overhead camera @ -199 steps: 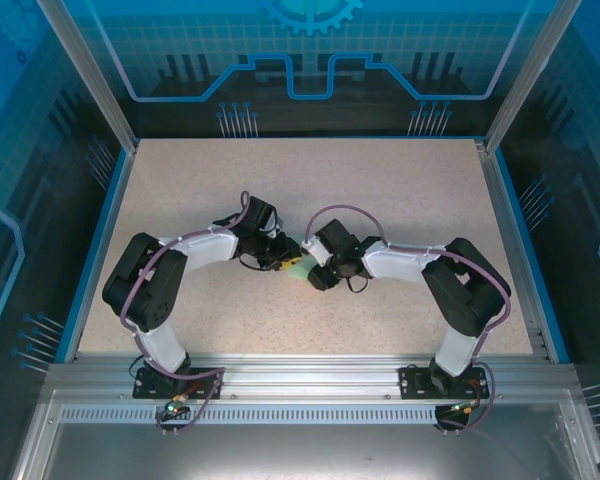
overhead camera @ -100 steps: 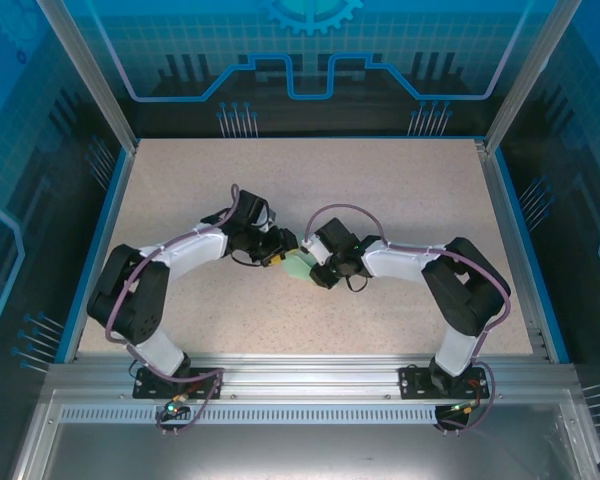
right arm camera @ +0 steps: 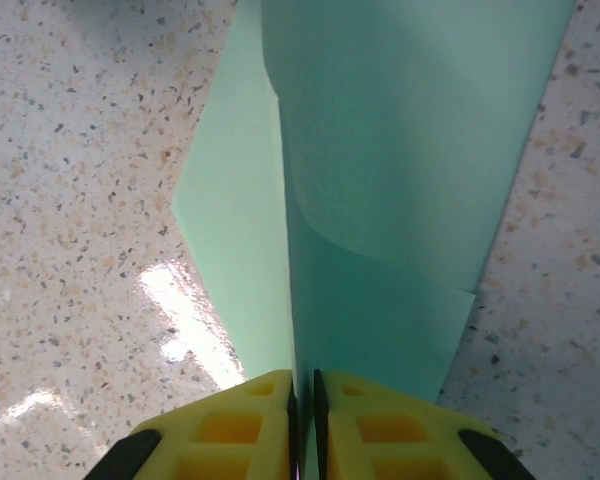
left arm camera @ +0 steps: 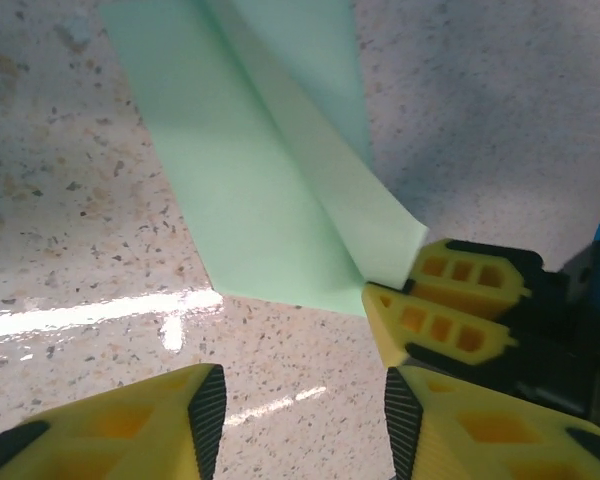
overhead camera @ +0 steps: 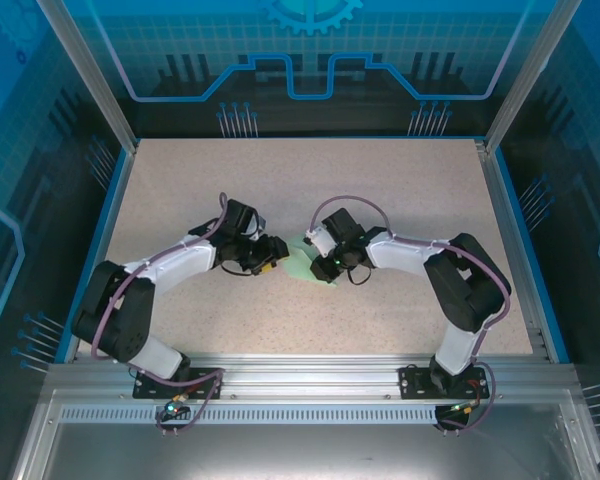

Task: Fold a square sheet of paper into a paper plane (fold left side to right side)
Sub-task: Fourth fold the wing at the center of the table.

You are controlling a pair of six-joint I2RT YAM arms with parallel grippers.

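- A speckled beige table [overhead camera: 400,190] sits inside a blue-lit enclosure with aluminium rails. Both arms reach in toward its middle.
- The yellow-fingered right gripper [right arm camera: 302,400] has its jaws pressed almost together on the near edge of a thin, pale mint-green sheet of paper [right arm camera: 400,150]. It pinches the sheet where a folded layer meets the crease.
- The left gripper [left arm camera: 298,405] stands roughly half apart with nothing between its fingers. It hovers just beside the sheet's near edge, close to the other claw's pinch.
- The sheet lies at the table's middle, between the two claws, and is partly folded. One flap overlaps along a slanting crease, and an upper layer bows upward rather than lying flat.
- It should handle as very light and limp. It is likely to skate on the glossy top, and easy to crumple or tear under a pull.
- The best hold is probably a shallow pinch at a corner or edge, with the other claw pinning the sheet down. The fold is better pressed flat than dragged.
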